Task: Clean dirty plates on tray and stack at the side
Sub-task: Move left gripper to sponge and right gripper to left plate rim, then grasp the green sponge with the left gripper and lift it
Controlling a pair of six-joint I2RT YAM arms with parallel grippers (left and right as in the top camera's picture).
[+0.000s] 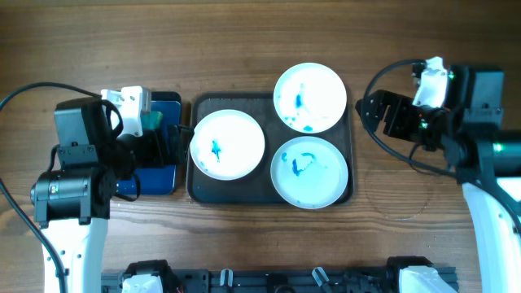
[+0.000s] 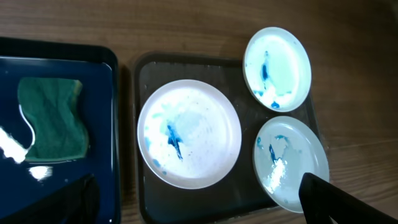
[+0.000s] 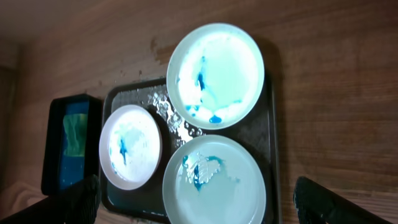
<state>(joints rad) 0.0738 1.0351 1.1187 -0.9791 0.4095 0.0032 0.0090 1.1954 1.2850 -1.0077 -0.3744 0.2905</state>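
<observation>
The overhead camera looks straight down on the whole table (image 1: 260, 41). My left wrist camera hangs close over the tray (image 2: 249, 106), my right wrist's farther back. All three share it.

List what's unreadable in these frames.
- Sponge: overhead, the left arm covers nearly all of it; right wrist, small and dim.
- Blue tub: left wrist, cut by left and bottom edges.
- Left gripper: left wrist, only fingertips in view.
- Right gripper: right wrist, only fingertips in view.
- Tray: all views, floor beneath the plates hidden.
</observation>
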